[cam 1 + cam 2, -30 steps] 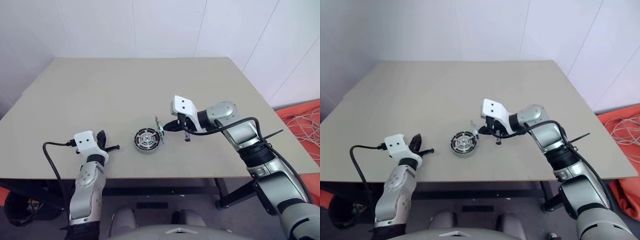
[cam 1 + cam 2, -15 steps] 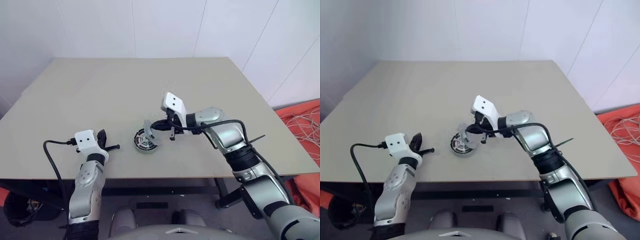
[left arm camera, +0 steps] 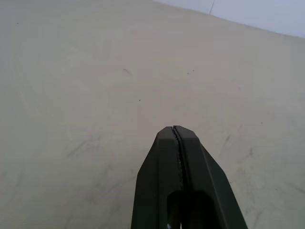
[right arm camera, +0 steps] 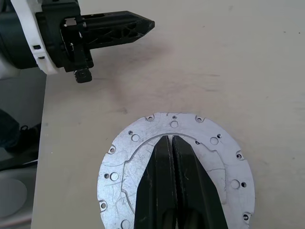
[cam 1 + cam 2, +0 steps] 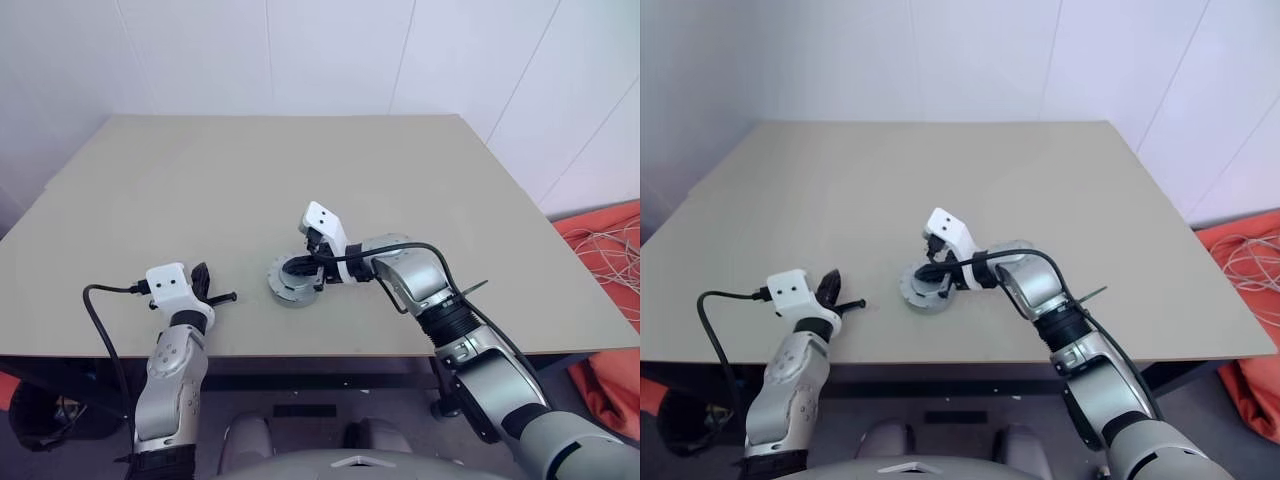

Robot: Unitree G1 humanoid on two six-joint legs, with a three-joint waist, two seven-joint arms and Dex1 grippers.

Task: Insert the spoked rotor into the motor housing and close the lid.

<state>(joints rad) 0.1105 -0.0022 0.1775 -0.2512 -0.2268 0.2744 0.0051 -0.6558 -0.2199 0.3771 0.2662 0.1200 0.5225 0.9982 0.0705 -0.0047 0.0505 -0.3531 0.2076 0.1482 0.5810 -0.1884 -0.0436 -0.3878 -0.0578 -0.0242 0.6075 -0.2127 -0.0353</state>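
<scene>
- Nearest, the left gripper (image 5: 222,297), black fingers pressed together and empty, hangs over the beige desk (image 5: 180,190), well apart from the work.
- Farther in, the right gripper (image 4: 171,143), fingers together, is at the lid (image 4: 176,164), a flat round silver plate with small holes, on the round metal motor housing (image 5: 292,281).
- Judgement: lid-closing step; next, seat it level.
- Count: one lid, one housing, two grippers.

A silver-grey lid (image 4: 176,176) dotted with small dark holes lies on the motor housing on the plain beige table (image 5: 200,190).
</scene>
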